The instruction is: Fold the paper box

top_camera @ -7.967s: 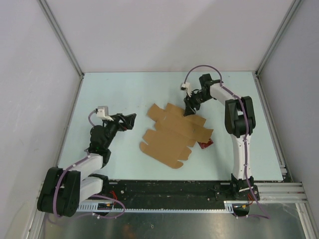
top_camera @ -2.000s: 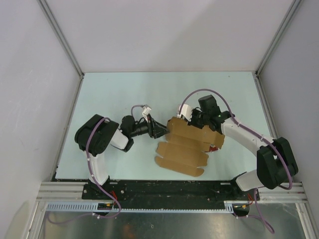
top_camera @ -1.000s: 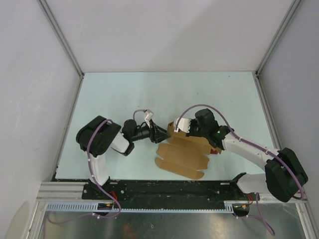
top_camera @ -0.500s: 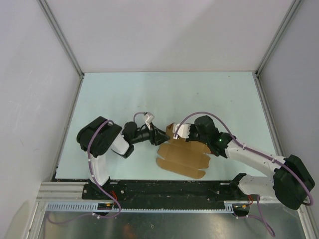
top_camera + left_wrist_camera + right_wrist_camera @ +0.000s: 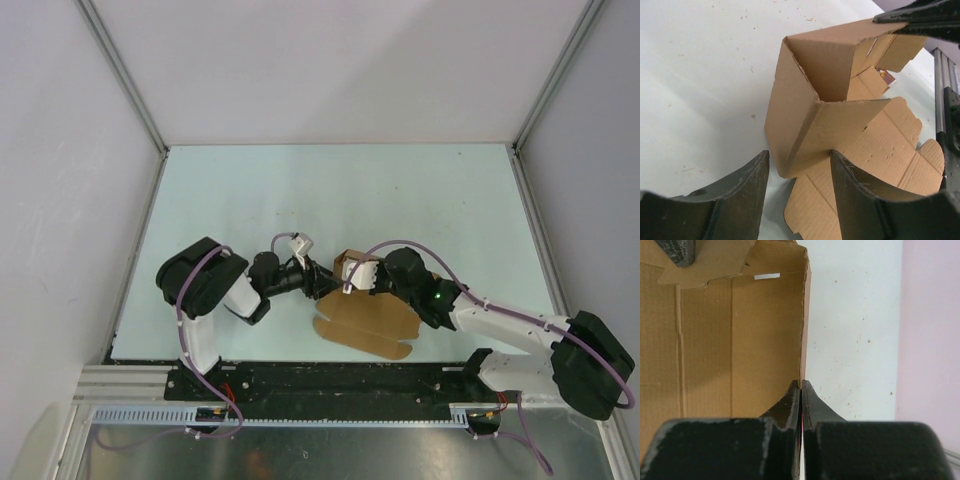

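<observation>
Currently the paper box (image 5: 805, 115) stands half-raised at the surface's (image 5: 250, 190) near middle — right hand (image 5: 800, 385) pinched shut on a wall's edge, left hand (image 5: 800, 157) part-open astride a folded corner — and an uneven pull could buckle that thin wall.

Both arms reach inward, grippers side by side

The left arm (image 5: 200, 285) bends sharply close to its base, and its forearm points to the right, toward the other arm. The left gripper (image 5: 799, 159) has its jaws apart, one finger on either side of a folded corner of the paper box (image 5: 810, 115). The right arm (image 5: 500, 322) goes out to the right from its base, then bends sharply, and its forearm comes back to the left. The right gripper (image 5: 800, 386) has its jaws pressed together, pinching a thin edge of the paper box. The two grippers sit just beside each other, tips facing
</observation>
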